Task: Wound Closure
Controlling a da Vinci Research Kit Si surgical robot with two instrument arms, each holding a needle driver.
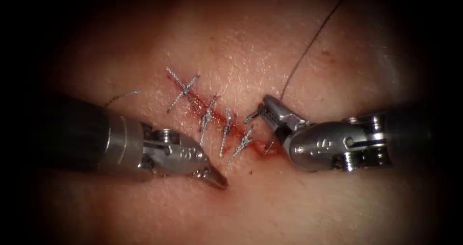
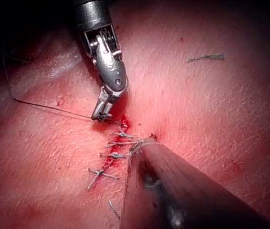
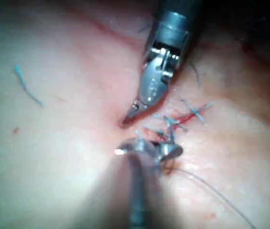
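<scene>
Left steel needle driver: jaws closed, empty, tip pressed on pale pink tissue left of the red stitched cut | Right steel needle driver: jaws at the thread near the cut's lower end, no needle seen | dark thread trails up-right.

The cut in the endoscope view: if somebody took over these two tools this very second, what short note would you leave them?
Left tool: jaws shut, holding nothing, tip on the tissue left of the cut.
Right tool: jaws at the thread, near the cut's lower end; I cannot see the needle or tell whether it is in the tissue. The thread trails upward from there.
Done: several stitches cross the cut.
Left: the red lower end beside the right tool looks unstitched.
</scene>
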